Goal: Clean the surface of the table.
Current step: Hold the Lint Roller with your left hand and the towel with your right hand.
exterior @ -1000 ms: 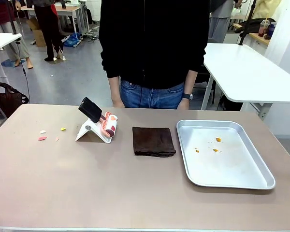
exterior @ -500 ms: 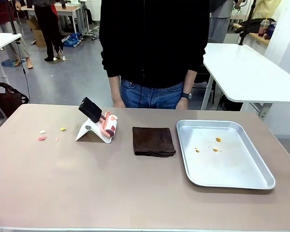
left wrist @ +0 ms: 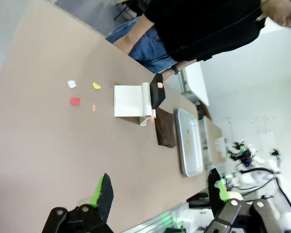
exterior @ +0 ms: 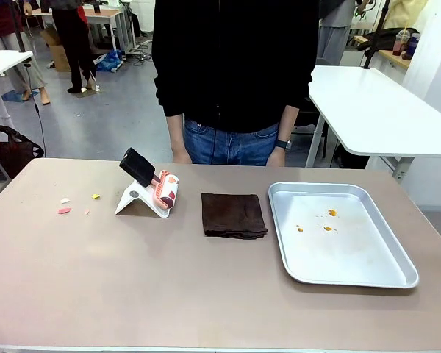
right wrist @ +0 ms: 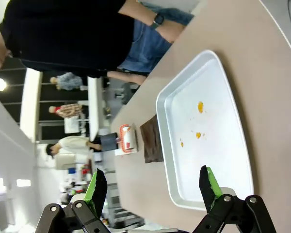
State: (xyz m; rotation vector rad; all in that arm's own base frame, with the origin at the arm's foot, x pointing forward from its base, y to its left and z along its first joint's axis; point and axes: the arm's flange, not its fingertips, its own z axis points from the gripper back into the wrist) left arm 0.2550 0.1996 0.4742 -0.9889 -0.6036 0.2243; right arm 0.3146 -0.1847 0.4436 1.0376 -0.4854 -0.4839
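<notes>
My left gripper [left wrist: 159,180] and right gripper [right wrist: 152,175] both hang open and empty above the near edge of the table [exterior: 132,294]. I judge the cleaning is not yet begun. The brown cloth [exterior: 234,214] and the lint roller on its stand lie untouched, and coloured scraps [exterior: 64,210] lie at the far left. Beyond stands the person [exterior: 235,73].

Near half of the table [exterior: 169,294] lies open (lint roller, cloth [exterior: 233,214], tray [exterior: 353,254] farther back).
</notes>
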